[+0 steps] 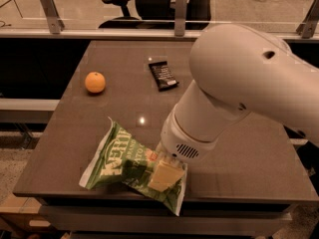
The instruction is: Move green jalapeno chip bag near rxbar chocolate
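Observation:
The green jalapeno chip bag [122,163] lies crinkled near the table's front edge, left of centre. The gripper [164,176] is at the bag's right end, right below the big white arm, with a pale finger [162,177] resting on the bag. The rxbar chocolate [163,74] lies flat in its black wrapper at the far middle of the table, well apart from the bag.
A round orange fruit [94,82] sits at the left of the brown table [239,183]. The white arm [239,93] covers the table's right half. Office chairs and a glass rail stand behind the table.

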